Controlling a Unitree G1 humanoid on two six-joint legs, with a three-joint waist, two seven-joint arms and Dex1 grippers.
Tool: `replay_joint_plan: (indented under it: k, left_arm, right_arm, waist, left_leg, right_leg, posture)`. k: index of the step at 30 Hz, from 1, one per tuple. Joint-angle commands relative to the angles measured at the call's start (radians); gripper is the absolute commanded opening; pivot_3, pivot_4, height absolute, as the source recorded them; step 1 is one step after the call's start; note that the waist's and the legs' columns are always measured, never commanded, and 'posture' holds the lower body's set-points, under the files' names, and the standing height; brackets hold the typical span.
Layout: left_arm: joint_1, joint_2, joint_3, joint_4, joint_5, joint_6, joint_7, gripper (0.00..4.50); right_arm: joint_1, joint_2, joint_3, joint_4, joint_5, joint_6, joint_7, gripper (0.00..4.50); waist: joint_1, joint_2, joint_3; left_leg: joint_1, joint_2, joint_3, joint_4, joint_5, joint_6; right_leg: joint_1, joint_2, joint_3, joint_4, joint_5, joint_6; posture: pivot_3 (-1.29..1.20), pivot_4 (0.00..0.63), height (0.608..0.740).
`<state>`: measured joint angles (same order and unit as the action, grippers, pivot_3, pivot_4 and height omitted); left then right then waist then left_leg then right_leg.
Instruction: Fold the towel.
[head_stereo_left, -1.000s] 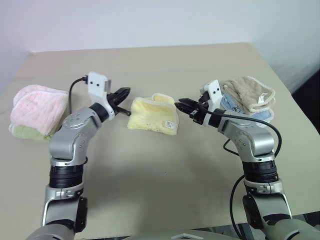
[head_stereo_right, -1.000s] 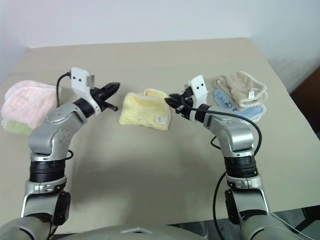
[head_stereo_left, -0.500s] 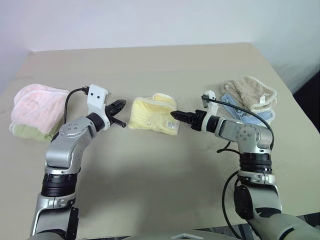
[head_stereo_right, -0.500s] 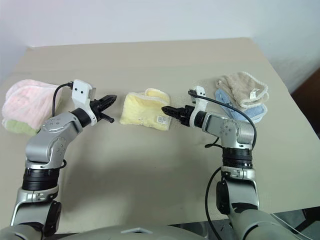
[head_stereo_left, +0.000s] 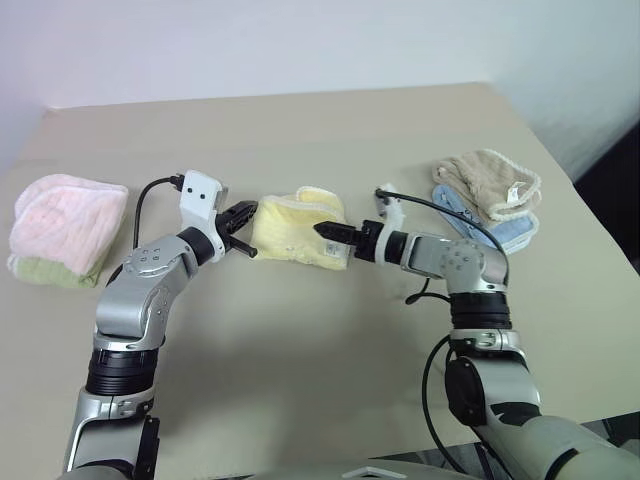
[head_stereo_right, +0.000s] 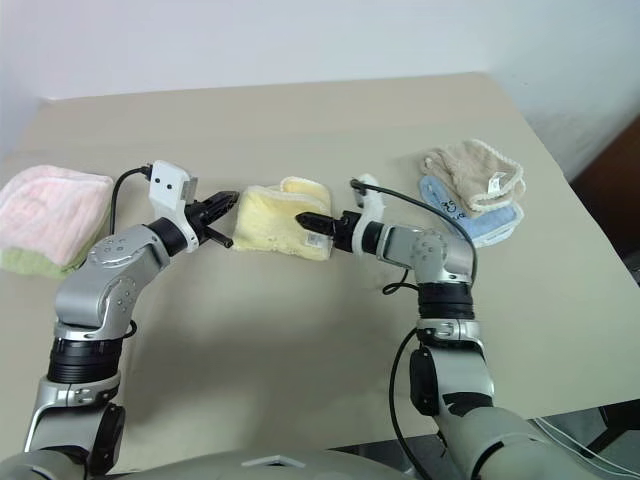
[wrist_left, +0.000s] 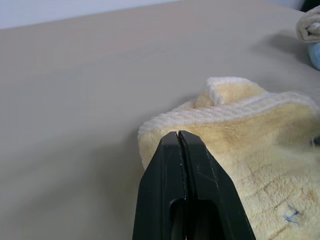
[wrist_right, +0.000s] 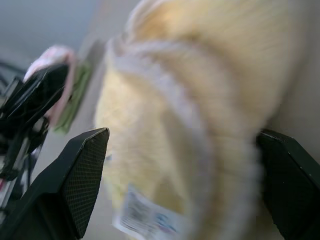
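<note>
- Towel (head_stereo_left: 300, 228), pale yellow terry cloth with a stitched edge, is lying bunched and partly folded mid-table on the beige tabletop (head_stereo_left: 330, 340), between your two grippers.
- Your left gripper (head_stereo_left: 243, 213) is sitting with its black fingers pressed together, holding nothing, its tips just beside the towel's left edge; whether they are touching the cloth, you cannot tell.
- Your right gripper (wrist_right: 180, 165) is standing wide open, one finger (wrist_right: 75, 180) on each side of the towel's right edge, not clamping it.
- Pink folded towel (head_stereo_left: 65, 218) is resting at far left; a tan towel (head_stereo_left: 488, 182) is lying on a blue cloth (head_stereo_left: 505, 228) at right.
</note>
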<state>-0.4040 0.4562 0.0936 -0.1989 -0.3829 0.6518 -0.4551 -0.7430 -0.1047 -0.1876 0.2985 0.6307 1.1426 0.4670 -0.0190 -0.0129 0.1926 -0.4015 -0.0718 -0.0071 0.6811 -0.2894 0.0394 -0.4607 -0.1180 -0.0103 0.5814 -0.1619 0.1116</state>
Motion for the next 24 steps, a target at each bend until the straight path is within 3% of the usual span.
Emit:
replay_joint_plan:
  k: [1,6,7,10,20,24]
  left_arm:
    - [0.002,0.010,0.015,-0.040,-0.008,-0.008,-0.009,0.00]
    - [0.010,0.012,0.013,-0.048,-0.008,-0.012,-0.015,0.00]
    - [0.012,0.013,0.014,-0.050,-0.008,-0.012,-0.017,0.00]
    - [0.015,0.017,0.018,-0.052,-0.007,-0.012,-0.022,0.00]
    - [0.023,0.018,0.014,-0.058,-0.010,-0.014,-0.040,0.00]
    - [0.024,0.014,0.009,-0.063,-0.010,-0.012,-0.042,0.00]
  right_arm:
    - [-0.037,0.012,0.016,0.001,0.012,-0.001,0.013,4.48]
    - [-0.060,0.025,-0.012,0.052,0.019,-0.021,-0.003,4.48]
    - [-0.064,0.028,-0.025,0.057,0.027,-0.023,-0.005,4.31]
    - [-0.068,0.030,-0.048,0.057,0.042,-0.019,-0.005,3.61]
    - [-0.043,0.032,-0.111,-0.025,0.106,0.030,-0.050,0.11]
    - [-0.027,0.034,-0.142,-0.082,0.145,0.058,-0.079,0.05]
  waist:
    - [0.002,0.000,0.000]
    - [0.002,0.000,0.000]
    - [0.002,0.000,0.000]
    - [0.001,0.000,0.000]
    - [0.001,0.000,0.000]
    - [0.003,0.000,0.000]
  left_leg:
    - [0.000,0.000,0.000,0.000,0.000,0.000]
    - [0.000,0.000,0.000,0.000,0.000,0.000]
    - [0.000,0.000,0.000,0.000,0.000,0.000]
    - [0.000,0.000,0.000,0.000,0.000,0.000]
    - [0.000,0.000,0.000,0.000,0.000,0.000]
    - [-0.001,0.000,0.000,0.000,0.000,0.000]
  right_leg:
    - [0.000,0.000,0.000,0.000,0.000,0.000]
    - [0.000,0.000,0.000,0.000,0.000,0.000]
    - [0.000,0.000,0.000,0.000,0.000,0.000]
    - [-0.001,0.000,0.000,0.000,0.000,0.000]
    - [-0.001,0.000,0.000,0.000,0.000,0.000]
    - [-0.001,0.000,0.000,0.000,0.000,0.000]
  posture:
    - [0.00,0.150,0.728]
    - [0.00,0.150,0.728]
    - [0.00,0.150,0.728]
    - [0.00,0.150,0.728]
    - [0.00,0.150,0.728]
    - [0.00,0.150,0.728]
